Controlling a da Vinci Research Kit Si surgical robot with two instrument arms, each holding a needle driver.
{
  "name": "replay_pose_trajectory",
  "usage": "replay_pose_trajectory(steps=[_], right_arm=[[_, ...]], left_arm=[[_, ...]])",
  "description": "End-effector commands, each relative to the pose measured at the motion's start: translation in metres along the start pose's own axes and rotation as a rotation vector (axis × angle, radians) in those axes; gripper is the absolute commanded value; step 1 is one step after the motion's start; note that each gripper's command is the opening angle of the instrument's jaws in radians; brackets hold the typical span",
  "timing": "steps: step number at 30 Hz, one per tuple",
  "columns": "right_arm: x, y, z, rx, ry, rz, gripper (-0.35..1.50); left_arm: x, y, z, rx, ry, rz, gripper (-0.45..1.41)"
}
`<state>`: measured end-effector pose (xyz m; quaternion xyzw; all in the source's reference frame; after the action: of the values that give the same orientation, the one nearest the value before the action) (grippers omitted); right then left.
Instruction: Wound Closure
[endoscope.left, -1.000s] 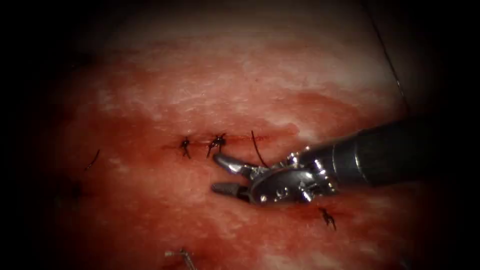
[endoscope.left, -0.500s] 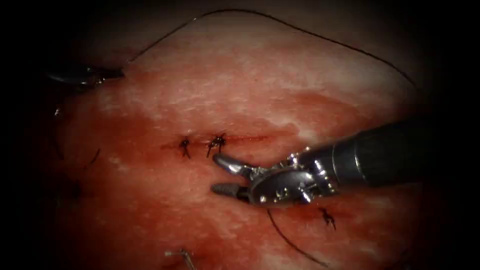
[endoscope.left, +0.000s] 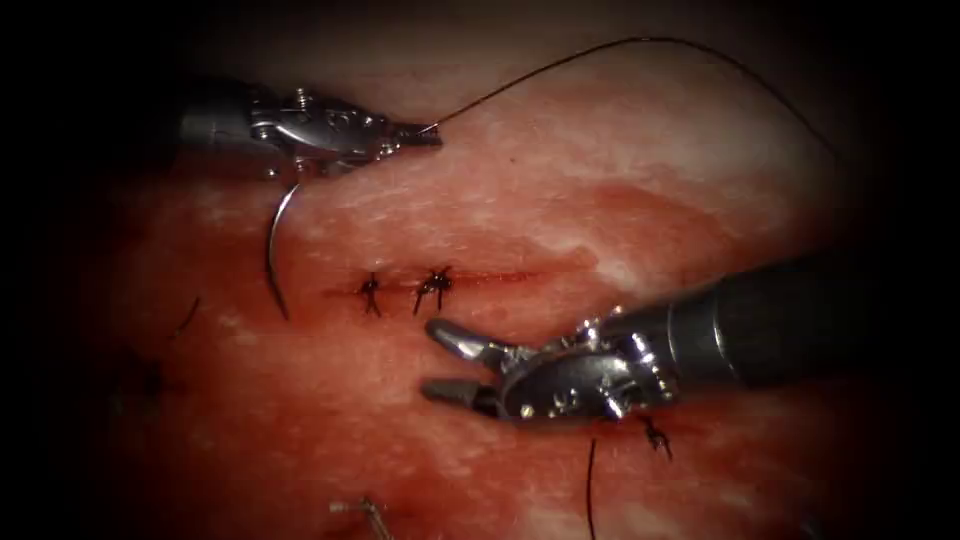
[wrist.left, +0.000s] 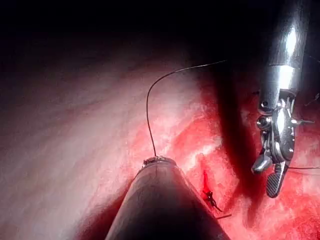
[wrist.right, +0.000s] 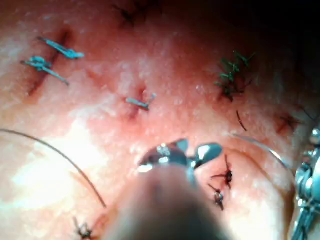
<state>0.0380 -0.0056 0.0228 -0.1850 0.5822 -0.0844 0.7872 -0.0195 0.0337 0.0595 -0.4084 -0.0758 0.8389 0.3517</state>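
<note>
1. Two tools in play on the tissue (endoscope.left: 560, 190): my left tool (endoscope.left: 425, 135) is above and to the left of the cut (endoscope.left: 470, 278), my right tool (endoscope.left: 440, 362) just below it.
2. My left jaws are clenched on the thread, with the needle (endoscope.left: 272, 250) behind them; the curve hangs down from the tool and its tip points toward the tissue left of the cut, not in it.
3. The thread (endoscope.left: 640, 45) leaves my left jaw tips and arcs high over the tissue toward the right; a second piece of thread (endoscope.left: 590, 480) lies below my right tool.
4. My right jaws are spread wide and hold nothing, their tips pointing left, the upper one just below the two knots (endoscope.left: 405, 290) that already sit on the cut.
5. In the left wrist view the right tool (wrist.left: 270, 172) hangs with its jaws parted beside a stitch (wrist.left: 210, 196); the thread (wrist.left: 150, 110) rises from my own shaft.
6. The relation that counts: the needle lies left of and above my right tool, its long axis near upright, and my left tool is the one at it. The open stretch of cut runs right of the knots, closer to my right tool.
</note>
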Motion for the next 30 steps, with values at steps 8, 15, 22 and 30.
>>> replay_pose_trajectory(steps=[8, 15, 22, 30], right_arm=[[-0.0002, -0.0010, 0.0003, 0.001, 0.001, -0.001, 1.33], [-0.0002, -0.0010, 0.0004, 0.001, 0.000, -0.001, 1.33], [-0.0002, -0.0010, 0.0006, 0.000, -0.001, -0.001, 1.33], [-0.0001, -0.0010, 0.0008, -0.001, -0.002, 0.005, 1.33]], left_arm=[[0.0008, 0.0009, 0.0063, -0.043, 0.043, 0.047, -0.45], [0.0008, -0.0005, 0.0079, -0.022, 0.051, 0.004, 1.14], [-0.0020, -0.0016, 0.0026, -0.036, 0.045, 0.015, 1.19], [-0.0072, -0.0017, -0.0050, -0.006, -0.007, -0.019, 0.84]])
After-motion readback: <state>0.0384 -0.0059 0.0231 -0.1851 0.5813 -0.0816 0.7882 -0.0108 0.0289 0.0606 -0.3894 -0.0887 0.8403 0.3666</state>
